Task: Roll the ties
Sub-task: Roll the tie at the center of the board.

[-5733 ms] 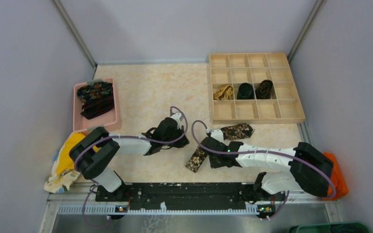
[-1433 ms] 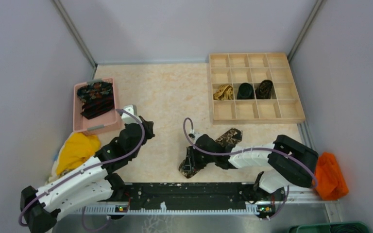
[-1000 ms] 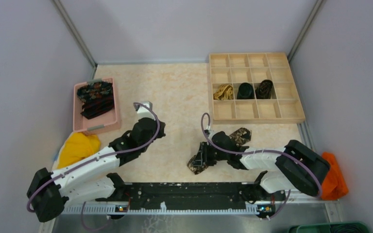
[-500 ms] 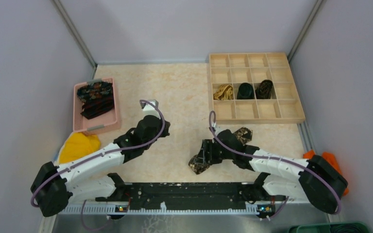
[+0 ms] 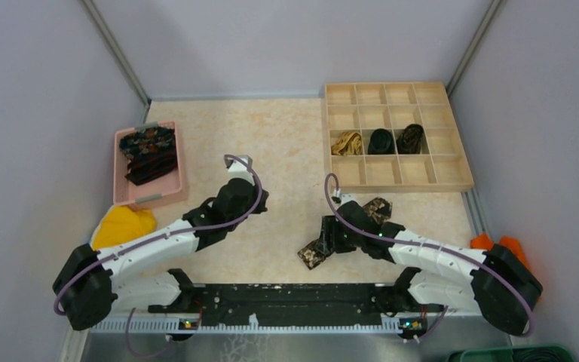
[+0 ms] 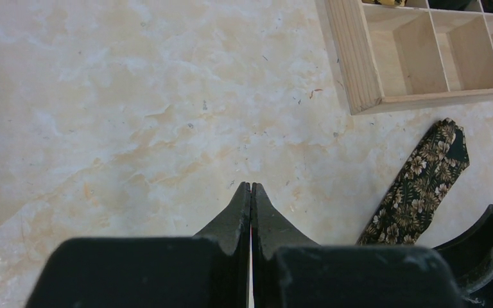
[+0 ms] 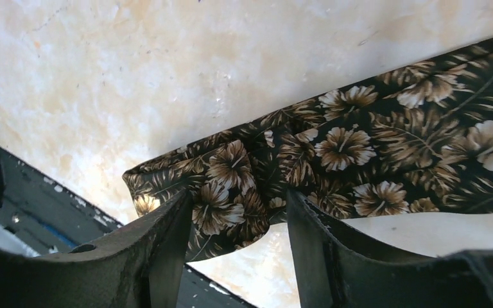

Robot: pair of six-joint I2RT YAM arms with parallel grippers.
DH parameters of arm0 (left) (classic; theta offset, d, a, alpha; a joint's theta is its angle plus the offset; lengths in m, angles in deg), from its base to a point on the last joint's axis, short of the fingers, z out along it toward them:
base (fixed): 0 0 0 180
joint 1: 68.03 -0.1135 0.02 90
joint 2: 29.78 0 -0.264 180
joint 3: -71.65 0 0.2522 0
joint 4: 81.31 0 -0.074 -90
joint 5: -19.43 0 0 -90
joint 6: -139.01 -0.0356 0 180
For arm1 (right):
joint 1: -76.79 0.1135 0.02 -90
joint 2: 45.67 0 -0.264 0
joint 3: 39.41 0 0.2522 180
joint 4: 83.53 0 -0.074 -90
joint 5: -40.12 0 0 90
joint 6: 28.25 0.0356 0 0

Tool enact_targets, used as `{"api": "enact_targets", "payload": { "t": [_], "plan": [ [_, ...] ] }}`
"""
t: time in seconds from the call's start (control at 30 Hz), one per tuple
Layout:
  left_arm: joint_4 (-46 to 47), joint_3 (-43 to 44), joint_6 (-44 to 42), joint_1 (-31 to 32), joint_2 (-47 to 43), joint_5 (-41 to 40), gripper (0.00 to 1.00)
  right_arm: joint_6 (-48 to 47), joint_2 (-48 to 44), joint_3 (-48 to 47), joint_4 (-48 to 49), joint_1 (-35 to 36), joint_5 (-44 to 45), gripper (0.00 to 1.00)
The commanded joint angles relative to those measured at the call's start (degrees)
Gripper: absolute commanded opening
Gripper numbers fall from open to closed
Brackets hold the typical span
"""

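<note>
- Flat on the pale marbled surface (image 5: 286, 136), a dark brown necktie printed with tan flowers (image 6: 423, 183), just off the near-left corner of the compartmented wooden tray (image 5: 398, 185) and apart from it.
- Long axis on a diagonal: broad pointed end toward the wooden tray's near edge, other end angled away from it toward the arm bases.
- Looks doubled back on itself at the end farther from the wooden tray.
- At that doubled end, right jaws parted, one finger (image 7: 160, 256) on either side of the fabric's edge, cloth showing in the gap, no clamp on it visible.
- Well left of the wooden tray's near-left corner, left jaws pressed tight together over bare surface, fingers (image 6: 237, 218) holding nothing.
- Inside the wooden tray, third row from the far side, three rolled ties in neighbouring compartments from the left: golden-tan roll (image 5: 346, 142), black roll (image 5: 381, 140), dark brown roll (image 5: 411, 139).
- Far left of the wooden tray, a pink rectangular tray (image 5: 121, 192) piled with dark patterned ties (image 5: 148, 153).
</note>
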Motion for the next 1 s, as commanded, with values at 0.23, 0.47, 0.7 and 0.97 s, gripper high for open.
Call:
{"api": "enact_targets", "payload": {
  "t": [0.23,0.47,0.7,0.97],
  "plan": [
    [13.2,3.5,-3.3,0.0,19.1,16.4,0.00,-4.0,-3.2,-6.0,-9.3,-0.1,10.2,0.50],
    [27.1,2.4,-2.2,0.1,31.5,35.2,0.00,0.4,-16.5,-5.6,-17.6,5.4,11.3,0.52],
    [26.5,3.2,-1.6,3.1,35.3,37.0,0.00,8.8,-17.3,1.3,-15.7,12.6,8.5,0.06],
    [23.6,1.4,-1.3,8.3,35.5,33.6,0.00,10.6,-10.7,6.2,-5.4,13.7,6.6,0.00]
  ]
}}
